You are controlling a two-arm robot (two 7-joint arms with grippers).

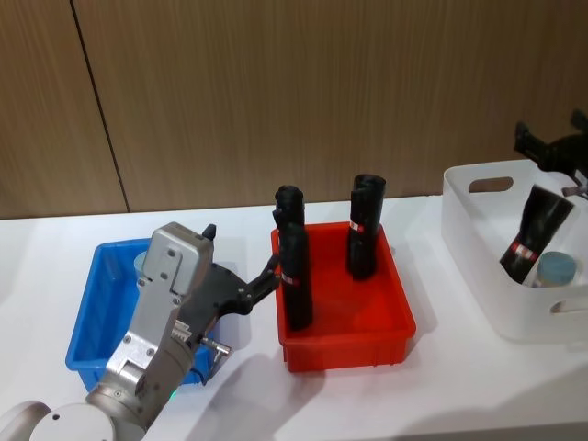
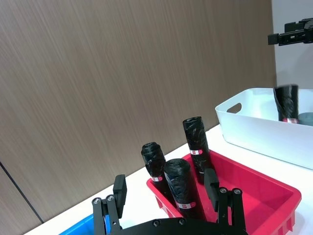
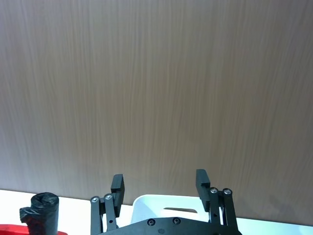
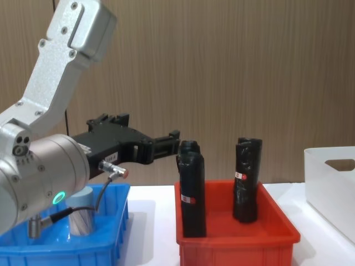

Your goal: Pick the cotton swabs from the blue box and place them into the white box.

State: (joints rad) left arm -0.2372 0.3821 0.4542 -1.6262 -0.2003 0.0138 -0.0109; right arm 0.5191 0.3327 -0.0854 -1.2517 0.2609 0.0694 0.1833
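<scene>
L pincer (image 1: 272, 269) spread and empty, hanging between the red bin and the blue box (image 1: 92, 317) w/ one cotton swabs jar (image 4: 81, 215) inside, pointing at the red bin; R pincer (image 1: 551, 145) spread above white box (image 1: 487, 266), another jar (image 1: 556, 270) inside.

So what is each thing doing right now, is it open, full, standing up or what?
Left gripper: open, holding nothing, between the blue box and the red bin.
Right gripper: open, holding nothing, above the white box.
Blue box: holds one cotton swab jar, upright.
White box: holds a leaning black roll and a grey-blue-lidded jar.
Red bin: holds black rolls, upright.
</scene>
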